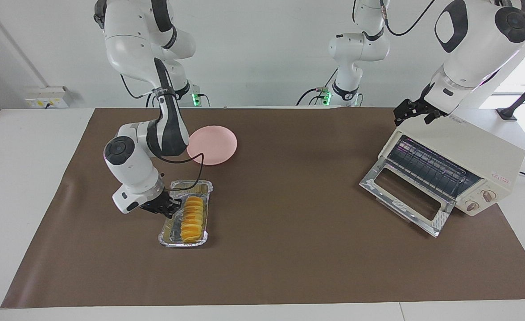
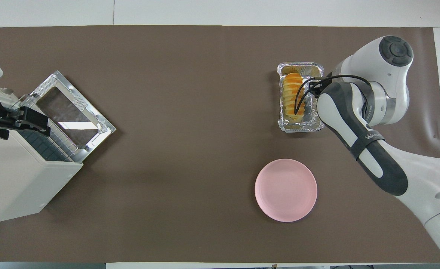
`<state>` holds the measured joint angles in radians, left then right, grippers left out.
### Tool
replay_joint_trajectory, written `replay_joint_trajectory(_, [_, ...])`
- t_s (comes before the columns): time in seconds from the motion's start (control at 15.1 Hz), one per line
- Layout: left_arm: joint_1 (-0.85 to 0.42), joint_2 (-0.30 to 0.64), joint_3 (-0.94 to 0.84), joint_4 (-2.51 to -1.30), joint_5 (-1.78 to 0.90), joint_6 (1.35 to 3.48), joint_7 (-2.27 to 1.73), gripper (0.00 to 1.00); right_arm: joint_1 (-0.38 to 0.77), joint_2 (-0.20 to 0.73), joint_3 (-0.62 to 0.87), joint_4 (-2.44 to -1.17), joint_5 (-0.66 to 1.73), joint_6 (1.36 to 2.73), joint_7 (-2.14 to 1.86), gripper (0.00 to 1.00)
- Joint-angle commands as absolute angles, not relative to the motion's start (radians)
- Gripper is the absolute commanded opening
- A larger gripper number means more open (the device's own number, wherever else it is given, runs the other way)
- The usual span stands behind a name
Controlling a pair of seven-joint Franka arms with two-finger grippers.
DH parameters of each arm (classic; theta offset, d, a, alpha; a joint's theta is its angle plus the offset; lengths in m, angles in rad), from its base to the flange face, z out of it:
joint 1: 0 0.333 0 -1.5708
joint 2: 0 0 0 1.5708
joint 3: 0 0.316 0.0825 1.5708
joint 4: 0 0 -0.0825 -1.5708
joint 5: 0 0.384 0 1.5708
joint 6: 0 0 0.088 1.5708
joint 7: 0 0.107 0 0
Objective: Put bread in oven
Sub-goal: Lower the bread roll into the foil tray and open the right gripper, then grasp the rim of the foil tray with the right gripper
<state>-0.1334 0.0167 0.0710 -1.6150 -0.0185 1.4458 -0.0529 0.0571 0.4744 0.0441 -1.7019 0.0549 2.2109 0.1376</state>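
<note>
Two arms work over a brown mat [image 1: 289, 249] on the table. The right gripper [image 1: 169, 207] is down at the edge of the foil tray [image 1: 200, 239], on the side toward the right arm's end of the table, its fingers drawn together on the tray's thin foil rim. It sits just beside the bread [image 1: 191, 218]; whether it touches the loaf cannot be told. The bread lies lengthwise in the tray, farther from the robots than the pink plate [image 1: 212, 144]. In the overhead view the right arm covers the gripper, and the bread [image 2: 292, 98] shows in the tray [image 2: 287, 127] with the plate [image 2: 286, 190] nearer the robots.

The left gripper [image 1: 413, 112] waits over the top edge of the oven [image 1: 472, 154], fingers apart and empty. The oven stands at the left arm's end of the table, its glass door [image 1: 405, 196] dropped open.
</note>
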Motion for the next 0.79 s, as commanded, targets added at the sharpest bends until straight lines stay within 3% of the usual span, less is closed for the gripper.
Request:
replay_joint_trajectory(0.0, [-0.120,0.009,0.060,-1.614,-0.003,1.436,-0.057,1.00,0.061,0.471,0.048,-1.689,0.054,2.195,0.160,0.00])
replay_joint_trajectory(0.46, [-0.120,0.009,0.060,-1.614,-0.002,1.436,-0.057,1.00,0.066,0.469,0.074,-1.433,0.112,1.902,0.166,0.00])
replay_joint_trajectory(0.73, [-0.120,0.009,0.060,-1.612,-0.002,1.436,-0.057,1.00,0.171,0.475,0.074,-1.290,0.158,1.760,0.323,0.00])
